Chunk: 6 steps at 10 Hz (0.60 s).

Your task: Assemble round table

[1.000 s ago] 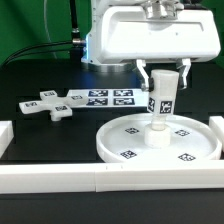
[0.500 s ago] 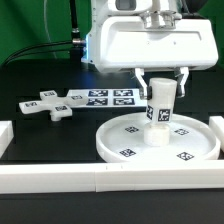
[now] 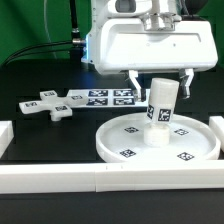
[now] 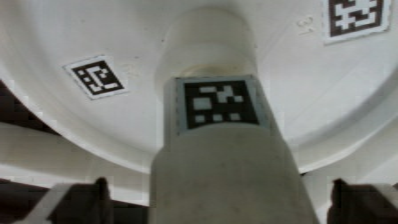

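Note:
The large round rimmed disc (image 3: 112,152) lies on the black table. The short thick cylinder leg (image 3: 162,108) stands upright at its centre. My gripper (image 3: 162,90) is open around the top of the leg, with a gap between each finger and the leg. In the wrist view the leg (image 4: 222,140) fills the middle with its tag facing the camera, and the disc (image 4: 125,40) lies behind it. The dark fingers (image 4: 80,203) stand clear at either side of it. The cross-shaped foot piece (image 3: 47,105) lies flat at the exterior view's left.
The marker board (image 3: 105,97) lies behind the disc, next to the foot piece. A long white border rail (image 3: 110,181) runs along the front, with another rail end (image 3: 4,135) at the exterior view's left and one (image 3: 218,125) at its right.
The fingers have spread apart from the leg over the last second, letting it go. The leg stays standing on the disc.

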Available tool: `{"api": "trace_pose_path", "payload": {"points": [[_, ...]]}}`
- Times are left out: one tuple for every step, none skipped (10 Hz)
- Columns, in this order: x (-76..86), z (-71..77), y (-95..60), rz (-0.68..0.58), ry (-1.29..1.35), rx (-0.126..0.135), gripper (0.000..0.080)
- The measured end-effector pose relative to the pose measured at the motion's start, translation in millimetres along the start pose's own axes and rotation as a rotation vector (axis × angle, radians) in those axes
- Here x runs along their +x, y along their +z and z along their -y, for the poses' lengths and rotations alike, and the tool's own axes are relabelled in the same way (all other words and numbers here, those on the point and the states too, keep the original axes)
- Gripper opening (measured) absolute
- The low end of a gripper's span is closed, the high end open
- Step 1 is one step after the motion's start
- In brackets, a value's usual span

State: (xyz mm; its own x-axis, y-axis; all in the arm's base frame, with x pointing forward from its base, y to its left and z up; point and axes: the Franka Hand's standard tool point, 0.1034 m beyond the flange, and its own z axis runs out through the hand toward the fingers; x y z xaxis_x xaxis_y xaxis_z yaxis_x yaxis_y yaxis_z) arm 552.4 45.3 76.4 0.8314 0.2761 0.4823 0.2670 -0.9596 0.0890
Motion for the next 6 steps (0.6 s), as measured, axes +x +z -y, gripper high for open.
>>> {"api": "trace_pose_path", "payload": {"points": [[-0.2,-0.3,0.1,0.004,-0.003,0.001,0.0625],[2.3,-2.1,-0.9,0.013,-0.015,0.003,0.0645],[7.4,-3.4,-3.9,0.011,-0.026,0.003,0.0649],[10.1,-4.9,-7.5,0.021,-0.031,0.006,0.0649],[17.1,-6.9,-15.9,0.029,-0.033,0.008,0.0649],[23.4,-8.0,-22.7,0.024,-0.035,0.008,0.0649]]}}
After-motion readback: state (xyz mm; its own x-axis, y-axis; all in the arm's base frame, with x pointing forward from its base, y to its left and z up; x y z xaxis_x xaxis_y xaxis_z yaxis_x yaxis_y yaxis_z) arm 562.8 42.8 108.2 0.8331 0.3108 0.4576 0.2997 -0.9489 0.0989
